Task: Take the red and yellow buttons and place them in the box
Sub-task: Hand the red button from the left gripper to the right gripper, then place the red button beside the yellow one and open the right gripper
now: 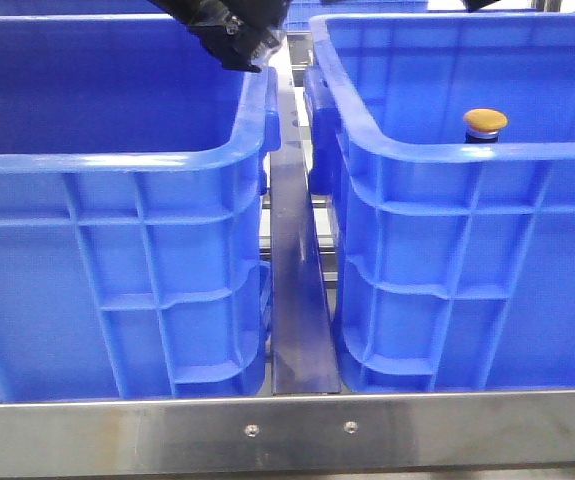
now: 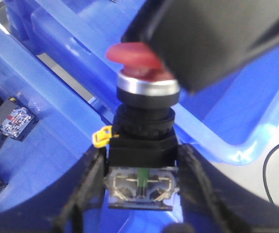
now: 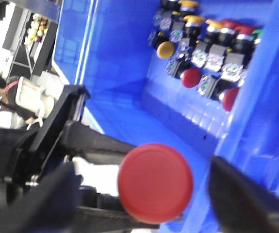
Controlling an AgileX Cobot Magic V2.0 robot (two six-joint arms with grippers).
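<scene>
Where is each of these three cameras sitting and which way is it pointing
Front view: low ahead of the robot, facing two blue crates; a yellow button peeks over the right one's rim; a dark gripper shows at top.
Left wrist view: on the left arm, looking along its fingers clamping a red button.
Right wrist view: on the right arm, looking into a crate of spare buttons.
Shared: both wrist views show that held red button.

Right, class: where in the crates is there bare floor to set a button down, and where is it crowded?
Bare crate floor lies between the side wall and the button cluster, which crowds one end. The yellow button shows behind the right crate's front rim.
</scene>
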